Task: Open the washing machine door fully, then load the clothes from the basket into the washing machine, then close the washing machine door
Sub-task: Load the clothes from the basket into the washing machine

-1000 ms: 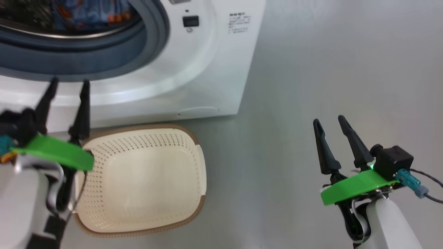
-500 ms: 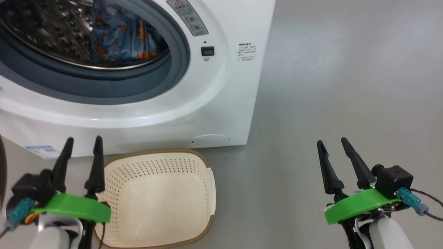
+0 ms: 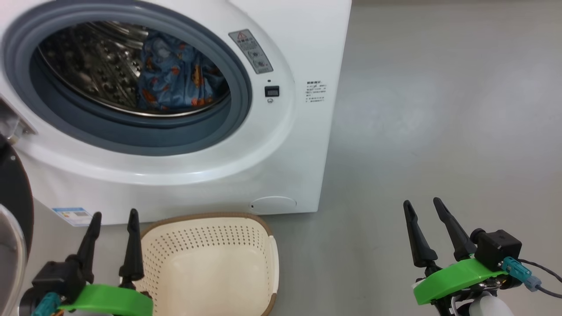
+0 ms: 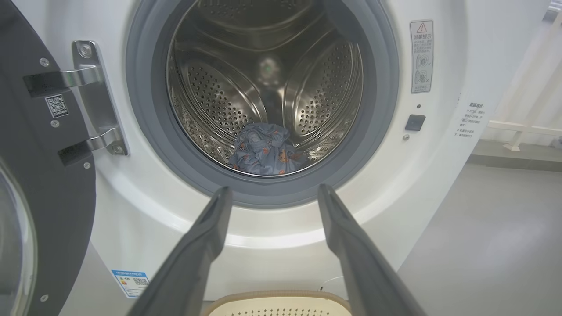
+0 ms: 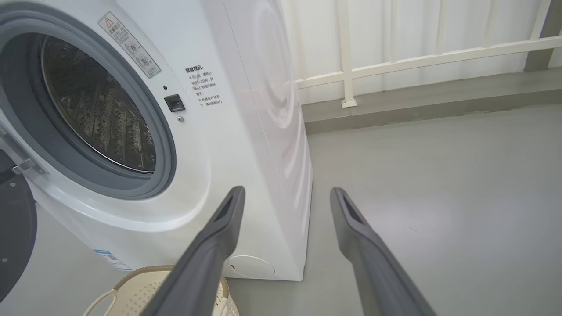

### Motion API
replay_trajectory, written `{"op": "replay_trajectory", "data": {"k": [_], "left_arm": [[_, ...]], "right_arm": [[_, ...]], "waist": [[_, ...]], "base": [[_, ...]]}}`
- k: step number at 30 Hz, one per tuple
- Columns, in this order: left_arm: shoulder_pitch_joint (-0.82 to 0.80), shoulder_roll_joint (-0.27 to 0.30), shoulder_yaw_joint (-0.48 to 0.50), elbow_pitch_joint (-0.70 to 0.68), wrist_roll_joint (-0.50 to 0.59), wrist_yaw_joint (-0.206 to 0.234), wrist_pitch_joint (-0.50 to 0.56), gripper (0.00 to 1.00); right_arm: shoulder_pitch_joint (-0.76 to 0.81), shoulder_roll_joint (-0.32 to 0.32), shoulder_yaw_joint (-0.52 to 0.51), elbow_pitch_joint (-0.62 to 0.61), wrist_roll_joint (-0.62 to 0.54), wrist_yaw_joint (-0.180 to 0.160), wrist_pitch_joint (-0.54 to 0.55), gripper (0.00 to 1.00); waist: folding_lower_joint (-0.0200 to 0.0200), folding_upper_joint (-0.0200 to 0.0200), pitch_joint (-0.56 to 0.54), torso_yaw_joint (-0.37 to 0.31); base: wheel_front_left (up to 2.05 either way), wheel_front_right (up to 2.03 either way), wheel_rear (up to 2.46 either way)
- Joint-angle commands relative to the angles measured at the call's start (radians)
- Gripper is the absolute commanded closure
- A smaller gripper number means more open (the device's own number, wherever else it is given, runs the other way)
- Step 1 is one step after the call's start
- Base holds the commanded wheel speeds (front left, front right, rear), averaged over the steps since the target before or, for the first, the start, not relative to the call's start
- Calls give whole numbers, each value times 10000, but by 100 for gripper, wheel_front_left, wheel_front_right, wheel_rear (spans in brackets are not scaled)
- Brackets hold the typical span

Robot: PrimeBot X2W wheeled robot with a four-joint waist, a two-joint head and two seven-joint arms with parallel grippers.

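left gripper [image 3: 115, 213] jaws apart, basket [image 3: 206, 217] just right of its fingers, clothes [image 4: 265, 151] in the drum [image 4: 210, 92] of the washing machine [image 3: 285, 149] ahead beyond its fingertips, washing machine door [image 4: 39, 184] swung open to its left, right gripper [image 3: 422, 202] jaws apart over floor [image 3: 439, 131], machine well left of it

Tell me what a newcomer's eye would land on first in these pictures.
The white washing machine dominates, its round opening showing blue printed clothes heaped low in the steel drum. Its black-rimmed door hangs open at the left, and the cream basket sits on the floor in front, its visible inside bare.
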Motion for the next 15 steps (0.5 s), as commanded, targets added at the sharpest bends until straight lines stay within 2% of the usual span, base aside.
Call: {"op": "replay_trajectory", "data": {"k": [1, 10, 15], "left_arm": [[-39, 98, 402, -343, 135, -46, -55, 0], [436, -221, 531, -511, 377, -157, -55, 0], [525, -276, 663, -382, 86, -209, -55, 0]], "right_arm": [[28, 17, 220, -238, 11, 16, -49, 0], [183, 17, 259, -275, 82, 16, -49, 0], [208, 17, 259, -295, 99, 16, -49, 0]], "waist": [[0, 0, -173, 9], [0, 0, -392, -37], [0, 0, -417, -98]], "base": [[0, 0, 0], [0, 0, 0], [0, 0, 0]]}}
